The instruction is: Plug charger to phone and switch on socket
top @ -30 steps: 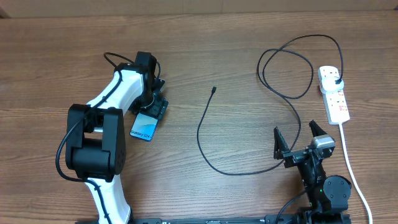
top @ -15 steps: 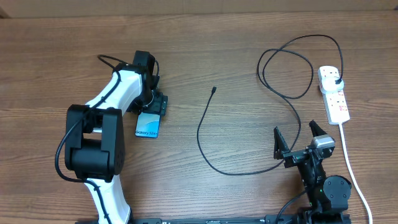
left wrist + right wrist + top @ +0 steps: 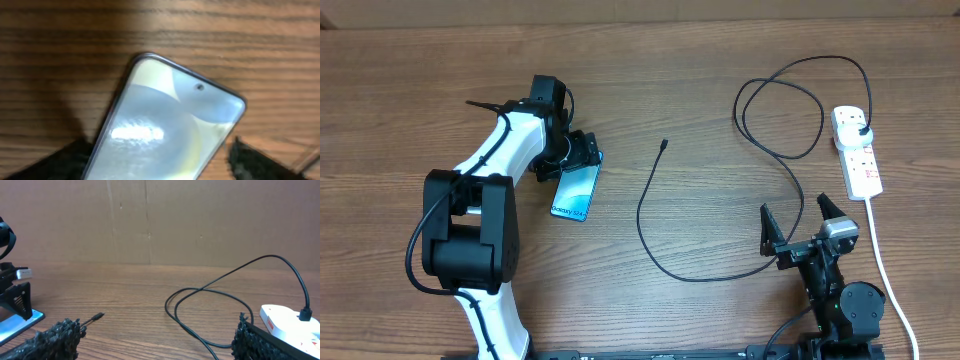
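The phone [image 3: 574, 192], its light blue-white screen up, lies tilted on the wood at centre left. My left gripper [image 3: 578, 155] is shut on its top end; in the left wrist view the phone [image 3: 165, 130] fills the space between my fingers [image 3: 60, 162]. The charger [image 3: 645, 215], a thin black cable, has its connector tip [image 3: 664, 143] free on the table, right of the phone. It loops right to a black plug [image 3: 861, 128] in the socket [image 3: 860, 165]. My right gripper [image 3: 798, 228] is open and empty, raised at the front right.
The socket's white cord [image 3: 885, 270] runs down the right side past my right arm. The right wrist view shows the connector tip [image 3: 97, 316], cable loops [image 3: 200, 310], the socket [image 3: 287, 320] and a cardboard wall [image 3: 150, 220] behind the table.
My left gripper has swung right and turned, carrying the phone with it. The phone now lies further right, closer to the connector tip. The right arm has not moved.
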Tool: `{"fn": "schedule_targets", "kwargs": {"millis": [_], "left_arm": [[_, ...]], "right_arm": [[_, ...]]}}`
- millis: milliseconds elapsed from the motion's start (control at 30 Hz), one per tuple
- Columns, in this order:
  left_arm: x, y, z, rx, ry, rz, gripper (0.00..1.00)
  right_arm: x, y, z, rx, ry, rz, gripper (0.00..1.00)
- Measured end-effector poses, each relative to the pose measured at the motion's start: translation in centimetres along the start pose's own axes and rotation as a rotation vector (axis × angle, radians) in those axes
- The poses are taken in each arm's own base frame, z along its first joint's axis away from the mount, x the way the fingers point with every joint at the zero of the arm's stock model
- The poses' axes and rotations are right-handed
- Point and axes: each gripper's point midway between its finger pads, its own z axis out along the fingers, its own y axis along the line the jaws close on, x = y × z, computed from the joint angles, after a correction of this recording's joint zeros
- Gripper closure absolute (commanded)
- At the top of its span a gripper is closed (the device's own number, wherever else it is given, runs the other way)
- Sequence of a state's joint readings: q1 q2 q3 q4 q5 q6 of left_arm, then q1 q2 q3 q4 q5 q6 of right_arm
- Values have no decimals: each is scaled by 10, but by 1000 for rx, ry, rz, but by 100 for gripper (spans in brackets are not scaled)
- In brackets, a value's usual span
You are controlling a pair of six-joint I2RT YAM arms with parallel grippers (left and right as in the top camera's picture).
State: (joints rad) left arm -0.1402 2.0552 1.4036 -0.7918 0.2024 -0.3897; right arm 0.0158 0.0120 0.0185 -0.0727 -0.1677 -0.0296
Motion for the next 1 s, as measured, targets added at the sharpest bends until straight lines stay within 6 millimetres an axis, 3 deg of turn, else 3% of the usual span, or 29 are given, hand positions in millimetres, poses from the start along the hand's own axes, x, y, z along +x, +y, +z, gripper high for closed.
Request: {"fn": "schedule_targets", "kwargs": {"millis": [467, 1000], "left_arm": [[18, 4, -1, -21, 74, 414, 0], [12, 13, 1, -106, 49, 489, 3]], "right_arm": [[0, 0, 0, 0, 0, 0, 0], [0, 0, 0, 0, 0, 0, 0]]}}
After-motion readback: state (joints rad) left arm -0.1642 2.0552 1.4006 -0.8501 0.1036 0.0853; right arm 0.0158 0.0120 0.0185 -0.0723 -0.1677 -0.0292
